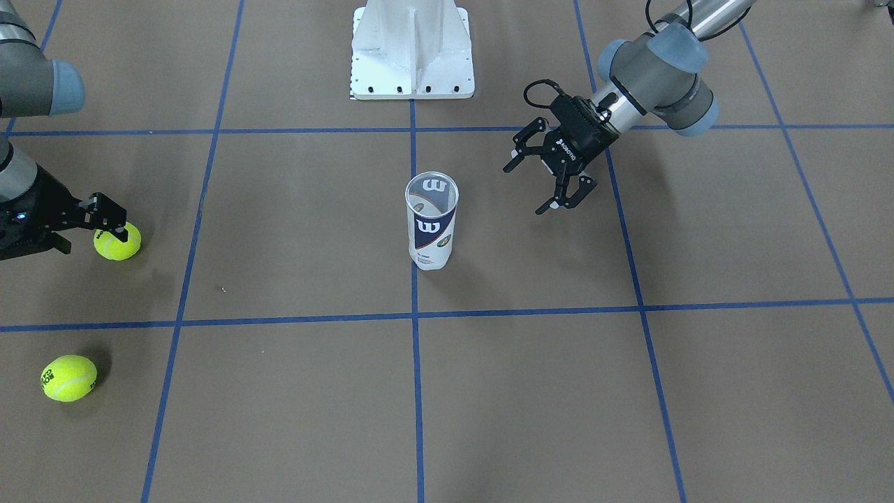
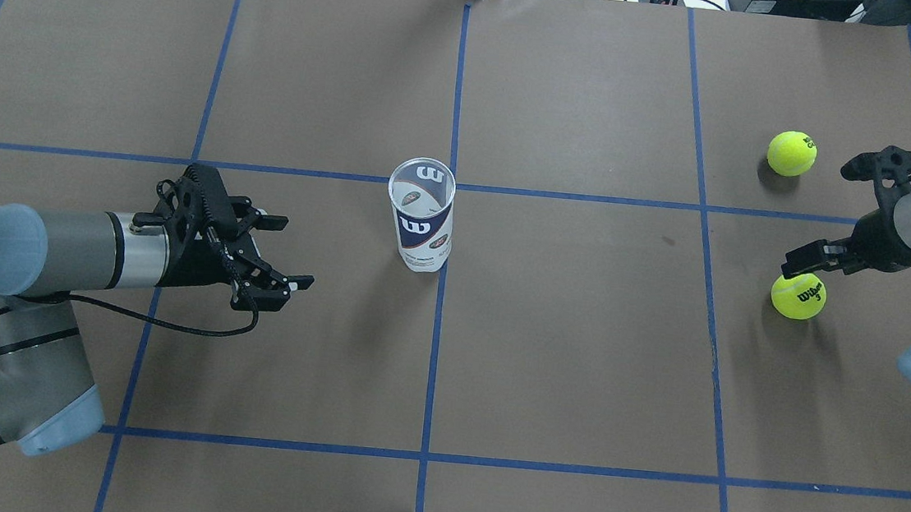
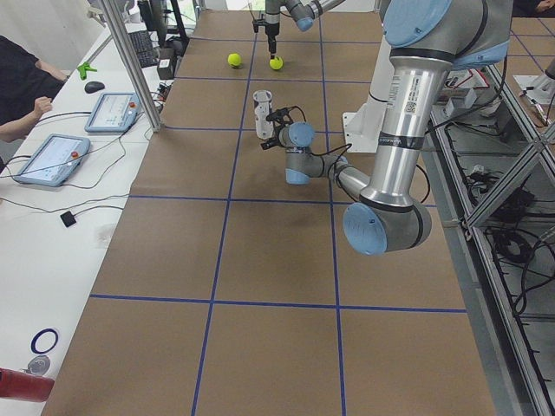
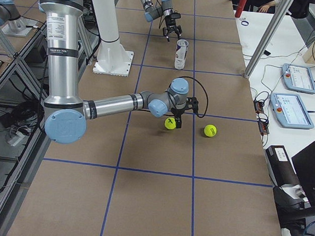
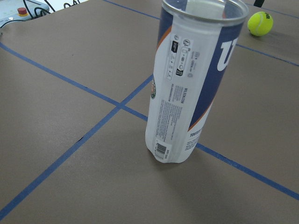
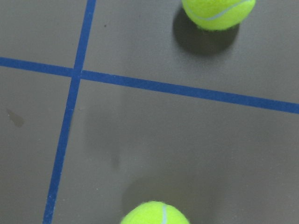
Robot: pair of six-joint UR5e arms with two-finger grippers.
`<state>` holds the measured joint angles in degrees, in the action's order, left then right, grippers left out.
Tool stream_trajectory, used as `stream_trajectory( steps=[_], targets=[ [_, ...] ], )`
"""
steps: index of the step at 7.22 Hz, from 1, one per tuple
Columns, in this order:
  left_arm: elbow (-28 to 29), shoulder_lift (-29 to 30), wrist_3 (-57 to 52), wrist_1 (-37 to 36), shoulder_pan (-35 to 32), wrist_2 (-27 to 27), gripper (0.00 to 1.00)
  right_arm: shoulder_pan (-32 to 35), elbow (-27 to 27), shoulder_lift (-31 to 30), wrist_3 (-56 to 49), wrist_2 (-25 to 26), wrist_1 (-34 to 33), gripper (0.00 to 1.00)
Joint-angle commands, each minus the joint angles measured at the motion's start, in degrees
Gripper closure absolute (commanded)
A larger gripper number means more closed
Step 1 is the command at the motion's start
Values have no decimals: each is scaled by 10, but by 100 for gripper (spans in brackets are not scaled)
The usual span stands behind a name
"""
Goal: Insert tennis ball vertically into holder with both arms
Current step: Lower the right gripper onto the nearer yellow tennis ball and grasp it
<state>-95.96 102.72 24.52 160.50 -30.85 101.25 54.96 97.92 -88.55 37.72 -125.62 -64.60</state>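
Holder (image 2: 419,216) upright at the middle of the table (image 2: 578,366); your 2 grippers are empty.
Your left gripper (image 2: 295,252) hangs near it, fingers spread; your right gripper (image 2: 817,218), also spread, hangs between the far tennis ball (image 2: 791,153) and the near tennis ball (image 2: 798,296).

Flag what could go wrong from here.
The right gripper is open with one finger over the near ball, not centred on it; descending could knock it rolling. The holder stands upright and unheld, the open left gripper apart from it; a bump might tip it.
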Motion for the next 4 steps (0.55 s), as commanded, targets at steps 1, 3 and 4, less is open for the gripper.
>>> stream_trajectory(
  steps=[1, 3, 4],
  targets=[
    [1, -1, 0, 0, 0, 0, 1, -17, -17, 1, -3, 1, -1, 1],
    [1, -1, 0, 1, 0, 1, 1, -21, -26, 7, -3, 0, -3, 1],
    [0, -1, -1, 1, -1, 1, 1, -22, -26, 7, -2, -1, -4, 1]
  ],
)
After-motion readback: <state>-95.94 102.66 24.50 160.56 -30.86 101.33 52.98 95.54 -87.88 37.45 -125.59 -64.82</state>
